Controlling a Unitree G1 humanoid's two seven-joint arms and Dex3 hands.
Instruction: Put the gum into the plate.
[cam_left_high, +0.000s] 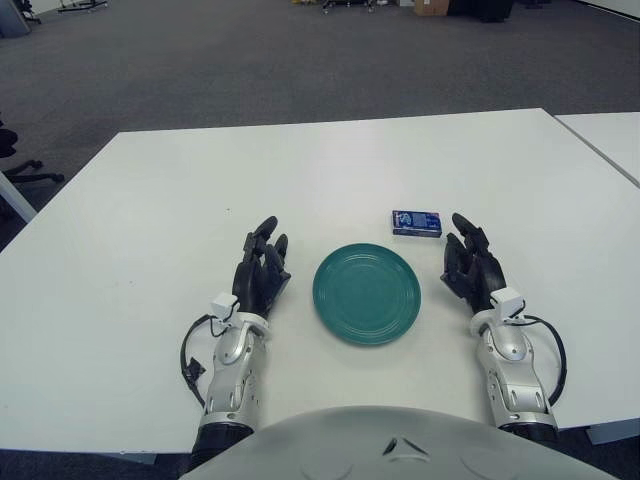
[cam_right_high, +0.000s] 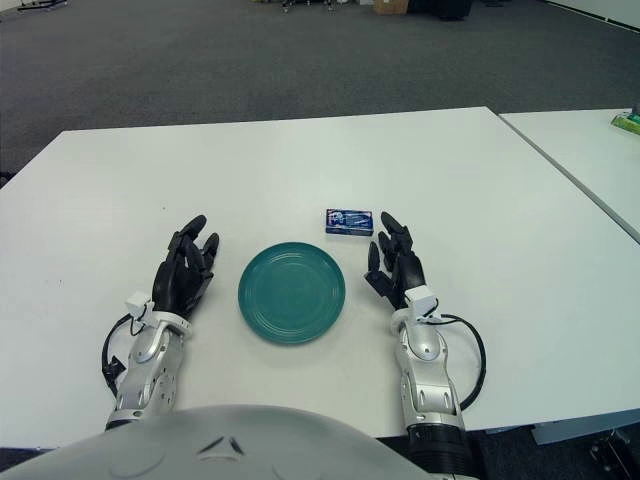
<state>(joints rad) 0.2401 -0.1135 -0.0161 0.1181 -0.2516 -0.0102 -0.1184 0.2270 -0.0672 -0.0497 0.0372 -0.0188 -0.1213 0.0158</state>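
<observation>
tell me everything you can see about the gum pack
The gum pack is a small flat rectangular box, dark blue with pale printing on top, and looks like cardboard. It appears closed and lies flat on the white table, long side running left to right. It sits just beyond the green plate toward its right, not touching it. The right hand rests close beside it with fingers relaxed, but nothing grips or touches the pack.

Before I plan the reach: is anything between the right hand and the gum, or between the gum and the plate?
Nothing visible. The gum lies just beyond the right hand, with bare table between it and the plate. The left hand rests to the left of the plate.
</observation>
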